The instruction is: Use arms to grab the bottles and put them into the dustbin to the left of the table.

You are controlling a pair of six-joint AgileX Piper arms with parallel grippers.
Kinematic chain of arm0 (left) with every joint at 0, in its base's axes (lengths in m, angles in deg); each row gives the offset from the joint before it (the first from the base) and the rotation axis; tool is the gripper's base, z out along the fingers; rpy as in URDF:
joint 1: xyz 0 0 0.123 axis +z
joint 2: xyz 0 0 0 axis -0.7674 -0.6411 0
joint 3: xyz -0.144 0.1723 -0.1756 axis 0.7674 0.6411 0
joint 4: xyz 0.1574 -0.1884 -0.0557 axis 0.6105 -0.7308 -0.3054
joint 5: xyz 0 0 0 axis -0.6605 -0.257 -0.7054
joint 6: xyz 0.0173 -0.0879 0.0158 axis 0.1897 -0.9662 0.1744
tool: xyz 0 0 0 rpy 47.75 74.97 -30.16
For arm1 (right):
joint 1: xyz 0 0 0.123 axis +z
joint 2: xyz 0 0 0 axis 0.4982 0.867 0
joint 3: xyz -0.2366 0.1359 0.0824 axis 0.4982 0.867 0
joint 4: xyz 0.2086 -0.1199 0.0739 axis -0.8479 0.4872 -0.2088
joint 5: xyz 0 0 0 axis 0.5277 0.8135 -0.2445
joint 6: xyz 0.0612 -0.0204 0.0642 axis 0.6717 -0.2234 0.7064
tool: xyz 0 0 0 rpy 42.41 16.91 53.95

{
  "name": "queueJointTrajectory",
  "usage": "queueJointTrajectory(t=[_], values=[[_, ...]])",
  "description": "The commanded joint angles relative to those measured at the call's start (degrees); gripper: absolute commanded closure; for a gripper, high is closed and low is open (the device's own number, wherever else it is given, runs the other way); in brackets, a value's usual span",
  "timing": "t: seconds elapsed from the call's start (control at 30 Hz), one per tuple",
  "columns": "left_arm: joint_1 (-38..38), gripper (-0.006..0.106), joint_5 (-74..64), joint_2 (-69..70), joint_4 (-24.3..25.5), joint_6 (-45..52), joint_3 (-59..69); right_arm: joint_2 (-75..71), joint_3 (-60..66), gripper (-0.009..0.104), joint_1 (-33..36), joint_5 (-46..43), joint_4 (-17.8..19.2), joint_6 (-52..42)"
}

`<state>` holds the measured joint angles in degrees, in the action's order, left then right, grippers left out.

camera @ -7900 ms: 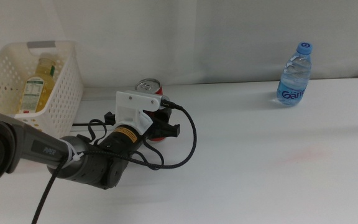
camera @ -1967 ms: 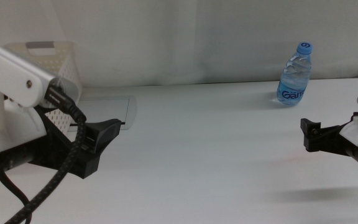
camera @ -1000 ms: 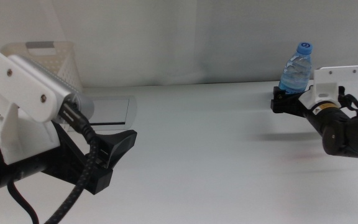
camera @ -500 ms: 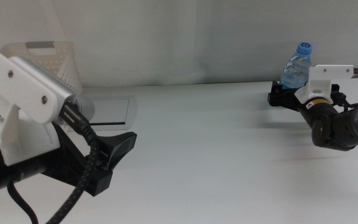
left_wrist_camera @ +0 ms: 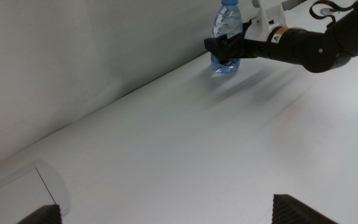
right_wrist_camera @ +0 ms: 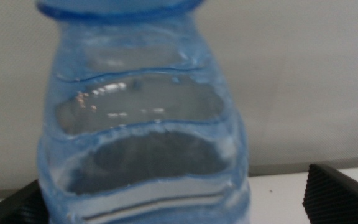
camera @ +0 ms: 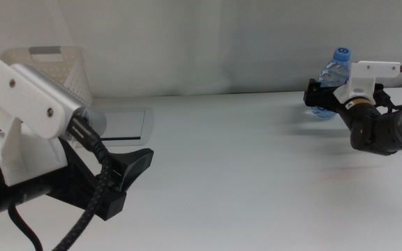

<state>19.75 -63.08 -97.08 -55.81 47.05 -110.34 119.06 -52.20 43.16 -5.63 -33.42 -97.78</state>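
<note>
You're looking at a lab-style robot test bench, not a home or shop. A plain white table [camera: 243, 174] runs wide and bare, with a flat grey panel [camera: 124, 124] set into it at about 9 o'clock. A blank white backdrop [camera: 208, 42] closes off the whole 12 o'clock side. Two white-housed arms with black cables come in from 8 and 3 o'clock. A white perforated dustbin [camera: 54, 66] sits at 10 o'clock. No furniture, no decor, no shelving visible.

Dustbin [camera: 44, 59]: far left of the table [camera: 243, 181].
Water bottle [camera: 332, 73]: far right, at the back.
Right gripper [camera: 322, 97]: around the bottle.
Left gripper [camera: 117, 183]: front left.
</note>
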Motion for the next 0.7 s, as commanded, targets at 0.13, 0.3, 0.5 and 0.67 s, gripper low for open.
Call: queueJointTrajectory(t=[0.13, 0.3, 0.5, 0.67], values=[[-0.44, 0.013, 0.0, 0.19, -0.48, -0.07, 0.24, 2.1, -3.04, 0.004, -0.29, 3.19, -0.09, -0.64], [-0.44, 0.013, 0.0, 0.19, -0.48, -0.07, 0.24, 2.87, -3.13, 0.042, -0.29, 2.65, 1.92, -0.64], [-0.44, 0.013, 0.0, 0.19, -0.48, -0.07, 0.24, 2.87, -3.03, 0.097, -0.06, 2.82, 3.09, -0.64], [-0.44, 0.013, 0.0, 0.19, -0.48, -0.07, 0.24, 2.64, -3.03, 0.097, -0.06, 4.57, 2.84, -0.15]])
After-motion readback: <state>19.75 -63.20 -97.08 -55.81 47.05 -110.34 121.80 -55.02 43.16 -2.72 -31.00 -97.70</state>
